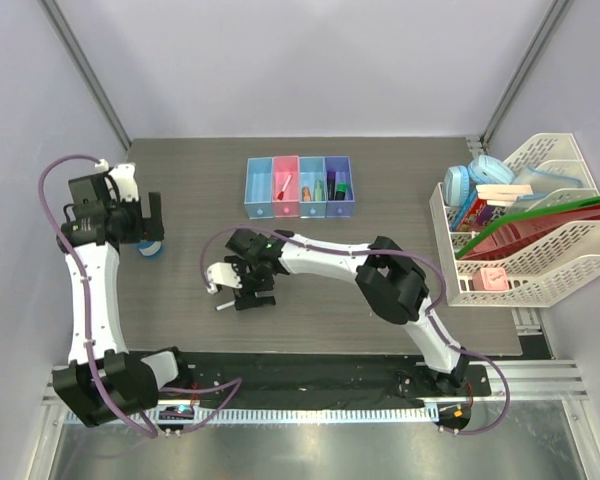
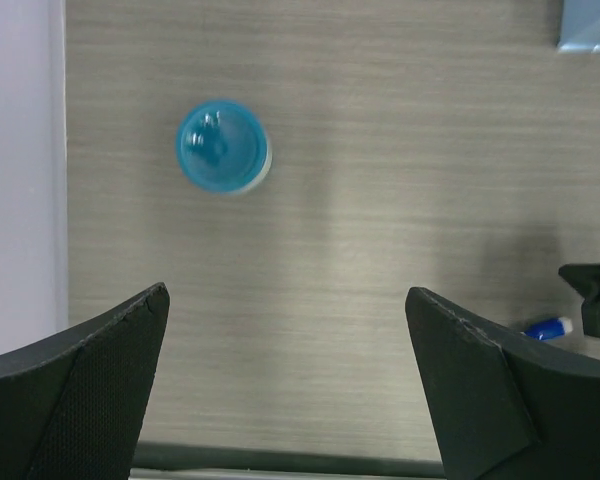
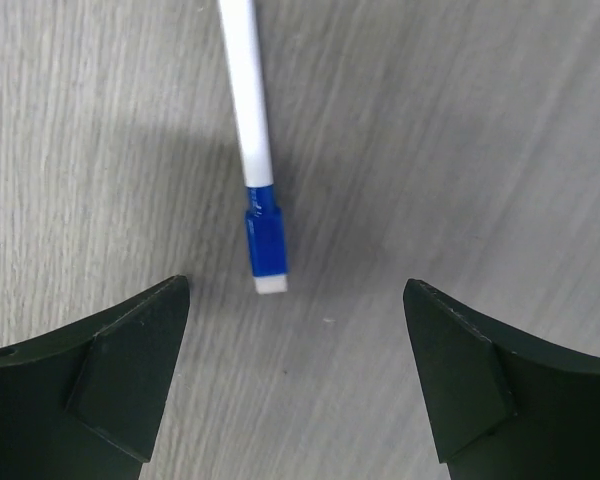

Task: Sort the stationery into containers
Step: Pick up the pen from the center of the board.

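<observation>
Right wrist gives us the closest look: a marker with a smooth white barrel and a glossy blue cap lies flat on the table.

Do we have hold of it?

No. The right gripper hangs over it with its jaws spread wide, one matte black finger on each side of the cap end, and neither touches the marker. We can read no lettering on the barrel.

And on the left side?

From the left wrist we see the round blue disc, translucent plastic over a pale rim, resting near the table's left edge. The left gripper is above it, fully spread and empty. Its fingers have a fine woven texture on their inner faces.

Where do the containers sit?

From the top external view, the containers stand at the far middle of the table, well apart from both items. They are four joined translucent rectangular bins: blue, pink, light blue, purple. Small pieces lie in the last three, and any label is too small for us to read.

What about the surface?

It is grey wood-grain laminate. At the right edge stands a white mesh rack holding red and green folders.
</observation>
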`<action>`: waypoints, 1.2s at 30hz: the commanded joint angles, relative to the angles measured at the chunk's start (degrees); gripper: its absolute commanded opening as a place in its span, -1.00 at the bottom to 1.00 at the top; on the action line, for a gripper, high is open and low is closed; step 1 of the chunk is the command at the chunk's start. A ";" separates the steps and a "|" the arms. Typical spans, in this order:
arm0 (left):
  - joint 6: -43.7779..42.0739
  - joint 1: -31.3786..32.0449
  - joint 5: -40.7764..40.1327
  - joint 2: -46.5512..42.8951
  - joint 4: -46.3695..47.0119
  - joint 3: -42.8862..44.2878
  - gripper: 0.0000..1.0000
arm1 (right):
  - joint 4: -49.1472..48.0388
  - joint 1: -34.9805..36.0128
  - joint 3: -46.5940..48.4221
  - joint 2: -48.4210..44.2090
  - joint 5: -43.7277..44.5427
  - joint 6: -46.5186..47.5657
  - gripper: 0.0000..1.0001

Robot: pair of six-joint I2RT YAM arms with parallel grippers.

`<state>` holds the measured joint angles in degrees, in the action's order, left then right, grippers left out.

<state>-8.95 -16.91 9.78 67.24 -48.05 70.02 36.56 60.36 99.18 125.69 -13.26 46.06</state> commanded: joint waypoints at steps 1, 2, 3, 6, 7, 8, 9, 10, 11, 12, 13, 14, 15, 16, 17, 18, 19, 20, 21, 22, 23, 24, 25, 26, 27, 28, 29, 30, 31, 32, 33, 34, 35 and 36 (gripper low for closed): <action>-3.27 -1.46 -1.52 -4.57 -1.95 -1.99 0.99 | 1.76 -0.24 3.04 0.43 -3.35 0.96 0.87; -3.09 -1.72 -1.61 -4.92 -2.04 -2.43 1.00 | 1.85 -0.15 2.95 0.70 -3.96 1.13 0.87; -3.00 -1.73 -1.43 -5.10 -2.22 -2.60 0.99 | 1.85 0.02 2.52 0.79 -4.14 1.39 0.87; -2.13 -1.81 -1.43 -5.19 -2.57 -2.70 0.99 | 1.76 0.37 2.25 1.31 -4.85 2.01 0.87; -1.86 -1.81 -1.34 -4.84 -2.66 -2.69 1.00 | 1.76 0.55 2.34 1.75 -5.11 2.01 0.87; -1.77 -1.73 -1.26 -4.67 -2.66 -2.61 1.00 | 1.76 0.64 2.34 1.84 -5.46 2.10 0.86; -1.60 -1.81 -1.08 -4.49 -2.57 -2.61 0.99 | 1.85 0.73 2.60 2.10 -6.07 2.10 0.86; -1.25 -1.81 -0.99 -4.40 -2.75 -2.61 1.00 | 1.85 1.16 2.78 2.54 -6.17 2.10 0.83; -1.16 -1.81 -1.08 -4.05 -2.66 -2.78 0.99 | 2.29 1.34 2.86 2.81 -6.43 2.19 0.82; -1.16 -1.81 -1.25 -3.96 -2.57 -2.87 1.00 | 2.38 1.52 3.13 2.98 -6.69 2.28 0.80; -1.07 -1.73 -1.52 -3.79 -2.57 -3.04 0.99 | 2.47 1.69 3.22 3.33 -6.96 2.28 0.77; -1.07 -1.81 -1.52 -3.79 -2.57 -3.31 0.99 | 2.73 1.95 3.56 3.86 -7.22 2.28 0.75; -1.07 -1.73 -1.61 -3.79 -2.49 -3.40 0.99 | 2.91 2.13 4.00 4.04 -7.40 2.19 0.74; -1.07 -1.90 -1.69 -3.96 -2.31 -3.48 0.99 | 3.08 2.22 4.27 4.39 -7.66 2.10 0.70; -1.07 -1.99 -1.61 -3.96 -2.22 -3.75 1.00 | 3.17 2.31 4.53 4.91 -7.75 2.01 0.68; -0.90 -1.90 -1.43 -4.14 -2.13 -3.84 0.99 | 3.17 2.40 4.88 5.18 -7.84 1.93 0.66; -0.89 -1.90 -1.34 -4.22 -2.22 -3.92 1.00 | 3.17 2.48 4.97 5.44 -7.92 1.75 0.61; -0.55 -1.90 -1.00 -4.31 -2.05 -4.19 1.00 | 3.26 2.48 5.15 5.97 -8.01 1.57 0.58; -0.72 -1.82 -0.90 -4.49 -2.05 -4.45 1.00 | 3.26 2.48 5.41 6.23 -8.01 1.31 0.53; -0.63 -1.81 -0.73 -4.75 -1.96 -4.63 0.99 | 3.35 2.48 5.50 6.58 -7.84 0.96 0.28; -0.72 -1.81 -0.73 -4.84 -1.87 -4.89 0.99 | 3.17 2.57 5.59 6.76 -7.75 0.70 0.15; -0.80 -1.90 -0.82 -5.01 -1.70 -5.07 1.00 | 3.17 2.57 5.68 7.11 -7.58 0.26 -0.02; -0.89 -1.82 -0.73 -5.02 -1.87 -5.15 1.00 | 2.91 2.57 5.68 7.38 -7.14 -0.88 -0.38; -0.98 -1.81 -0.82 -5.10 -1.78 -5.50 1.00 | 2.21 2.57 5.76 7.55 -6.09 -1.93 -0.51; -1.16 -1.81 -0.99 -5.37 -1.69 -5.68 0.99 | 1.77 2.57 5.85 7.55 -5.21 -2.81 -0.61; -1.16 -1.81 -0.90 -5.63 -1.69 -5.86 1.00 | 1.16 2.57 5.68 7.38 -4.33 -4.91 -0.78; -1.16 -1.81 -0.73 -5.81 -1.61 -6.21 1.00 | -0.16 2.48 5.59 7.12 -2.41 -6.15 -0.86; -1.16 -1.90 -0.38 -5.98 -1.69 -6.30 0.99 | -0.86 2.48 4.98 6.68 -1.17 -7.47 -0.97; -1.16 -1.90 -0.29 -6.24 -1.61 -6.38 0.99 | -1.39 2.48 4.97 5.80 -0.46 -9.13 -0.98; -1.16 -1.90 -0.20 -6.42 -1.61 -6.82 1.00 | -1.83 2.31 4.89 5.10 -0.28 -11.50 -0.98; -1.42 -1.82 -0.20 -6.60 -1.52 -7.00 0.99 | -2.53 2.05 4.19 4.31 0.42 -13.52 -0.98; -1.51 -1.81 -0.20 -6.60 -1.43 -7.18 1.00 | -3.24 1.70 4.01 2.65 1.47 -15.46 -0.98; -1.77 -1.90 -0.20 -6.69 -1.17 -7.52 0.99 | -3.77 1.34 4.01 1.85 1.83 -18.87 -0.98; -1.77 -1.82 -0.29 -6.60 -0.99 -7.70 0.99 | -4.12 0.91 4.27 1.14 2.70 -20.73 -0.98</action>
<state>-10.50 -18.39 8.62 62.11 -50.52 63.09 36.49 62.67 104.01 130.17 -16.97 35.46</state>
